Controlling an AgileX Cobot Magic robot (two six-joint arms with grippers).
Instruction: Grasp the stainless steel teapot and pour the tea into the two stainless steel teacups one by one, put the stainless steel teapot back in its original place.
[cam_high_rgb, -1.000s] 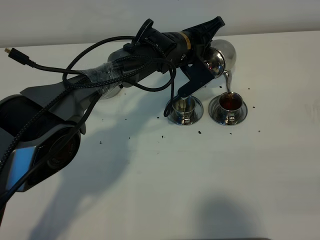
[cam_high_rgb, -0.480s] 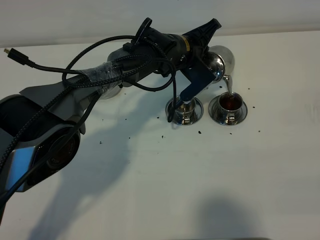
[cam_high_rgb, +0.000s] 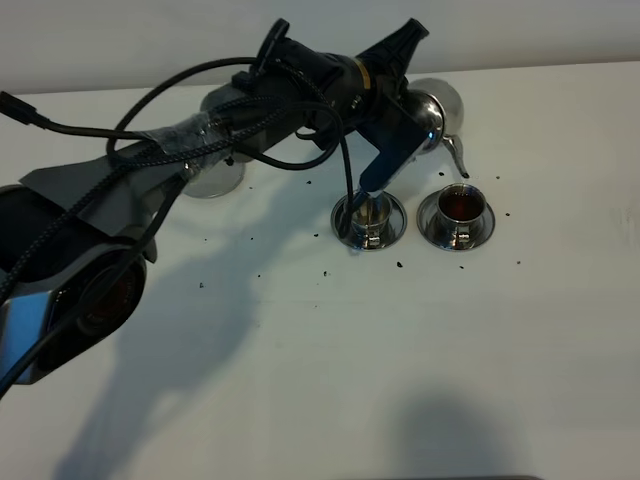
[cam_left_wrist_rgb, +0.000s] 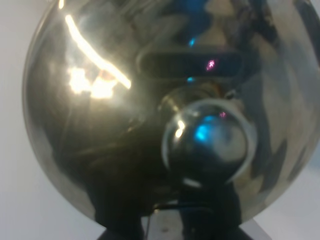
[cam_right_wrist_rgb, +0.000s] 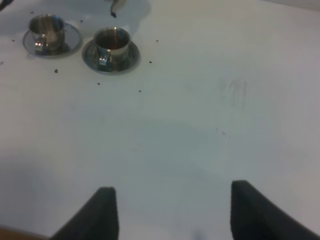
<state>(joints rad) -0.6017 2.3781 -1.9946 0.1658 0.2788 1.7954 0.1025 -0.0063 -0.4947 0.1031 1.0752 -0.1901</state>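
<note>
My left gripper (cam_high_rgb: 410, 130) is shut on the handle of the stainless steel teapot (cam_high_rgb: 436, 108), holding it in the air behind the two teacups with its spout (cam_high_rgb: 458, 160) pointing down. The pot's shiny belly and lid knob (cam_left_wrist_rgb: 207, 145) fill the left wrist view. The right teacup (cam_high_rgb: 458, 206) on its saucer holds dark tea. A blue gripper part partly hides the left teacup (cam_high_rgb: 368, 215). Both teacups (cam_right_wrist_rgb: 47, 29) (cam_right_wrist_rgb: 112, 42) also show far off in the right wrist view. The empty saucer (cam_high_rgb: 212, 180) peeks out behind my left arm. My right gripper (cam_right_wrist_rgb: 175, 212) is open over bare table.
Dark specks of tea leaf (cam_high_rgb: 400, 264) are scattered on the white table (cam_high_rgb: 400, 360) around the cups. My left arm and its loose cables (cam_high_rgb: 200, 130) stretch across the back left of the table. A wall runs behind the table.
The teapot has tipped back a little. Its spout has lifted off the right teacup and the stream of tea has stopped.
</note>
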